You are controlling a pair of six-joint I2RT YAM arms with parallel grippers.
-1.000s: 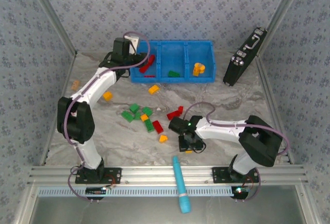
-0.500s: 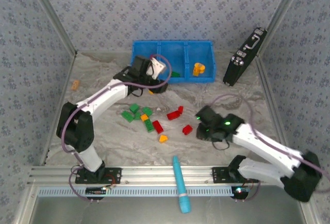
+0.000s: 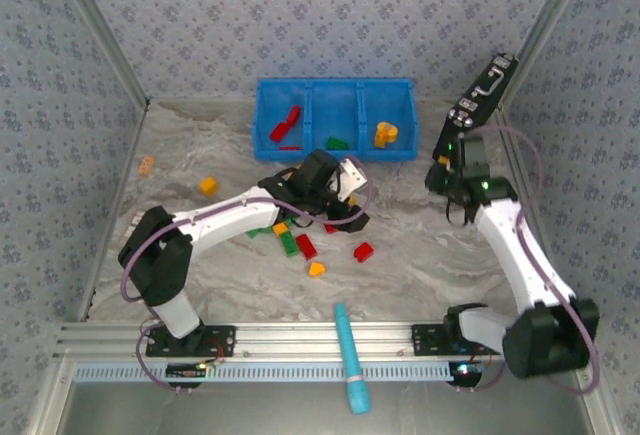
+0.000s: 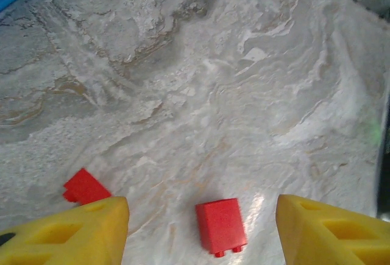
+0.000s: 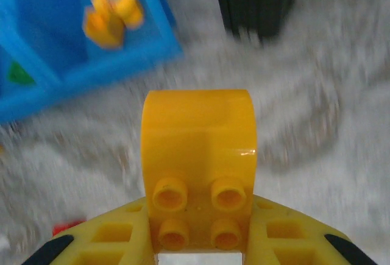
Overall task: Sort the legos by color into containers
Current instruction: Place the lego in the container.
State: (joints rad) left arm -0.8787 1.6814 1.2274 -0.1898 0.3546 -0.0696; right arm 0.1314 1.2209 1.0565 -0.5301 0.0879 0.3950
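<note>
My left claw [image 3: 350,195], spread wide and empty, hangs above a red lego [image 4: 220,225] on the bench [image 4: 244,94]. My right claw [image 3: 447,180] pinches a yellow lego [image 5: 198,155] near the blue bin [image 3: 335,82]. Risk: an early release drops it short of the yellow compartment [image 3: 397,105].

Your marbled tabletop [image 3: 430,245] carries the blue bin [image 3: 310,153] at its far edge, loose red, green and yellow-orange legos [image 3: 306,246] mid-table, and a tan scrap [image 3: 147,165] far left.
</note>
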